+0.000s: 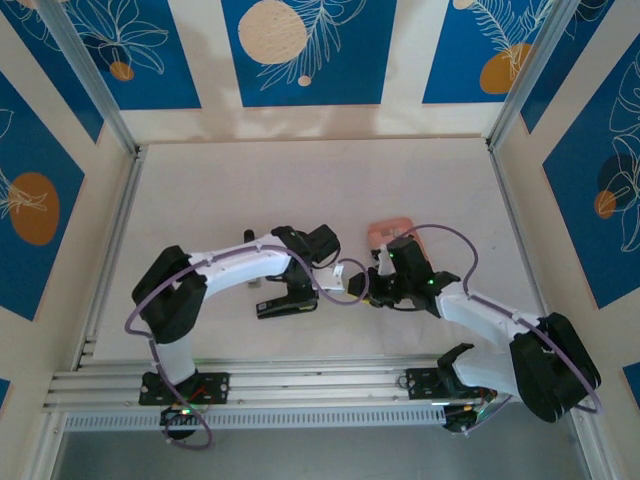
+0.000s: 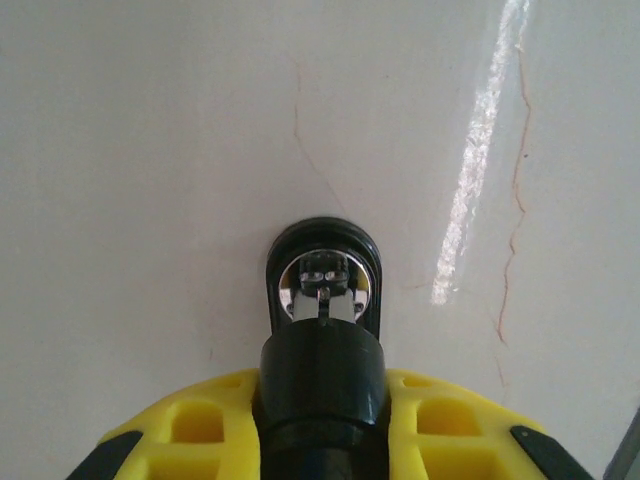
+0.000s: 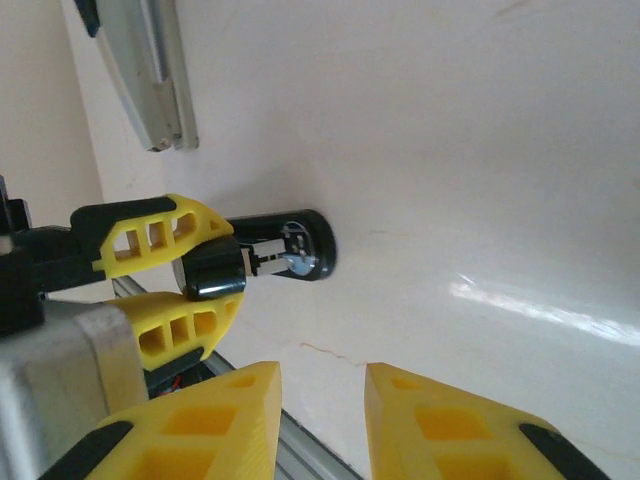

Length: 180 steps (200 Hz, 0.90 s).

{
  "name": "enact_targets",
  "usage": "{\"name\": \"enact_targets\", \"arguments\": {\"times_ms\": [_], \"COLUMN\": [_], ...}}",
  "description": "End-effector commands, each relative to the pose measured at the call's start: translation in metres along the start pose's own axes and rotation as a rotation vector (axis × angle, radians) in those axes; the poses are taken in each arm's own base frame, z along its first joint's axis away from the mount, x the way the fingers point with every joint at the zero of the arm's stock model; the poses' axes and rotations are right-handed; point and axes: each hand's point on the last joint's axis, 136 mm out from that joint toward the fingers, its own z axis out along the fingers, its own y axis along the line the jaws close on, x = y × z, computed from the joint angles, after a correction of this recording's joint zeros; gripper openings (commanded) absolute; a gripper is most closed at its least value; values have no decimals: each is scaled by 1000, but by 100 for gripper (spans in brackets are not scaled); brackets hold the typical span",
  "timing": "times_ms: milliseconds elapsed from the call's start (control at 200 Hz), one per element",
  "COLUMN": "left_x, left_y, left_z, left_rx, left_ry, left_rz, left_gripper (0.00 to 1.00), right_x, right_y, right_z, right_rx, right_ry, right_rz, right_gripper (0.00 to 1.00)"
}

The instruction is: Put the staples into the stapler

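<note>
Over the pale worktop (image 2: 150, 150), the jaws of the left gripper (image 2: 322, 390) clench the black stapler (image 2: 322, 285) while those of the right gripper (image 3: 322, 385) stand parted nearby.

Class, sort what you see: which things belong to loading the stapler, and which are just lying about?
For the job: stapler, gripped by the left claw; pink tray; open right claw.
Lying about: metal rails; patterned wall panels.
</note>
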Motion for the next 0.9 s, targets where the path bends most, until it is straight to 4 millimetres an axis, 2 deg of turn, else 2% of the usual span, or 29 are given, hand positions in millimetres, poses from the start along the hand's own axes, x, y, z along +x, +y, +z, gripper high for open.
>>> {"name": "enact_targets", "arguments": {"times_ms": [0, 325, 500, 595, 735, 895], "left_x": [-13, -6, -5, -13, -29, -33], "left_y": [-8, -6, -3, 2, 5, 26], "left_z": [19, 44, 45, 32, -5, -47], "left_rx": [44, 54, 46, 25, 53, 123], "left_ry": [-5, 83, 114, 87, -36, -168], "left_rz": [0, -28, -59, -104, -238, -476], "left_gripper": [4, 4, 1, 1, 5, 3], "right_x": [8, 10, 11, 10, 7, 7], "right_y": [-16, -21, -22, -21, -19, -20], "right_z": [-6, -7, -9, -11, -16, -19], "right_rx": [49, 62, 61, 57, 50, 43], "right_ry": [8, 12, 9, 2, -15, -28], "right_rz": [16, 2, -2, -5, -13, -13], "right_gripper": [29, 29, 29, 29, 28, 28]}}
